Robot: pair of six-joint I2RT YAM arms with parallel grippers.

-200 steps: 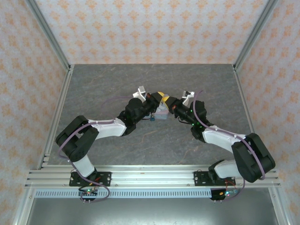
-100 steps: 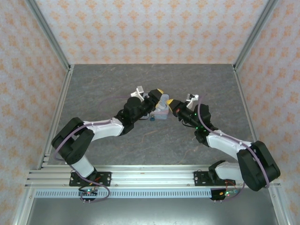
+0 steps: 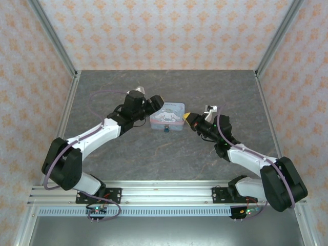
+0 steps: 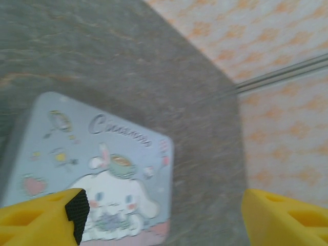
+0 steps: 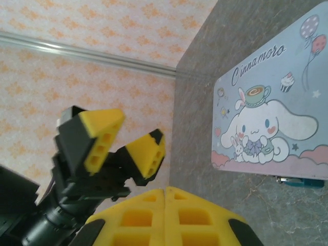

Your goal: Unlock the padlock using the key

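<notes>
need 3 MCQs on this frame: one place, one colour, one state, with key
1. Where is the padlock?
A. by the near edge of the tin
B. on the tin's lid
C. far from the tin

2. What is the ground colour of the tin's lid?
A. red
B. pale blue
C. green

3. How do the pincers stand?
A. both open
B. left pincer open, right pincer shut
C. both shut

Key:
1 A, the top view shows it at the tin's near side.
2 B, both wrist views show pale blue.
3 B, the left jaws stand wide apart and the right jaws meet.
</notes>
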